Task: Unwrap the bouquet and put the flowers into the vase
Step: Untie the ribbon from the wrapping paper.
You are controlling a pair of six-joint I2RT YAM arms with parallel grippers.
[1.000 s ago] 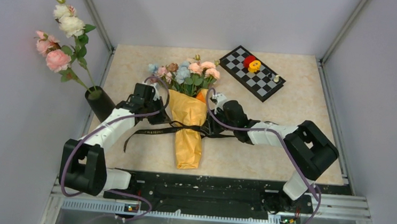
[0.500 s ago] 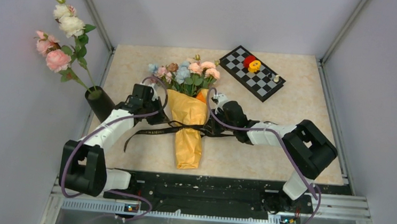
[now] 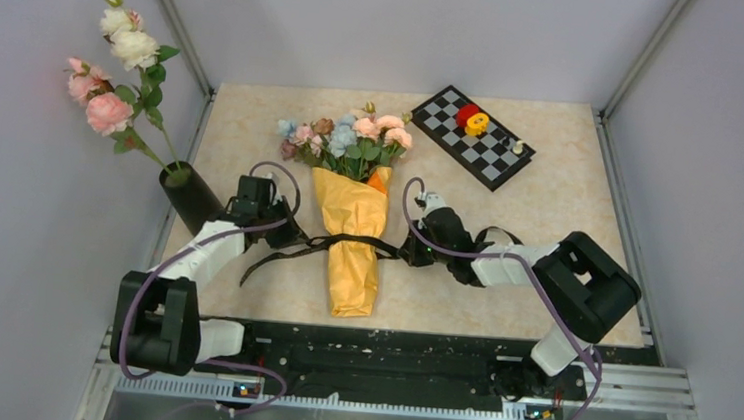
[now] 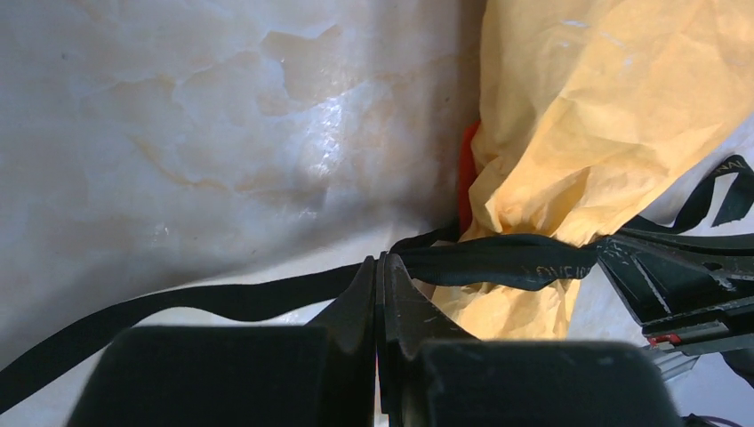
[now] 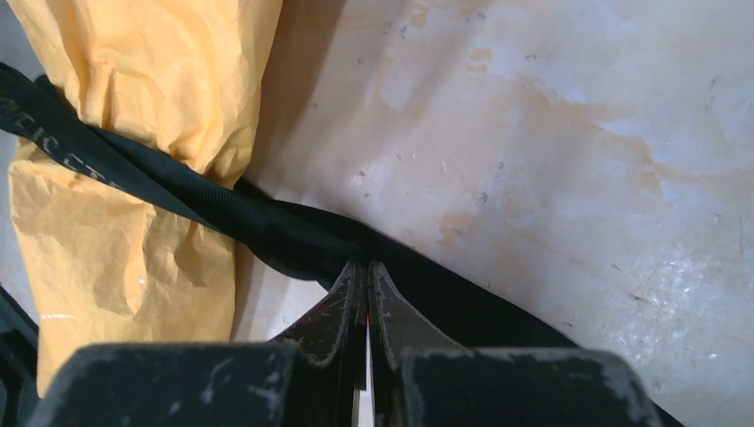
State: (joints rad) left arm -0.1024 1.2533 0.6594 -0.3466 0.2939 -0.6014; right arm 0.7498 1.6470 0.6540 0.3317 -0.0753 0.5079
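We are working the ribbon (image 3: 346,239) loose: the left gripper (image 4: 381,267) and the right gripper (image 5: 367,271) are each clamped tight on a black tail, one on either side of the bouquet (image 3: 353,269). The bouquet is lying mid-worktop (image 3: 547,234) with its paper (image 4: 605,98) foot toward the near edge. We are judging that pulling outward evenly and low is what keeps the wrap from dragging or rolling. Farther back, the flowers (image 3: 344,138) are pointing at the far edge, and the vase (image 3: 188,198) is standing at the left edge, holding tall roses (image 3: 114,59). We are not making out any knot, the stems are hiding inside the paper, and a red scrap (image 4: 464,173) beside it is showing.
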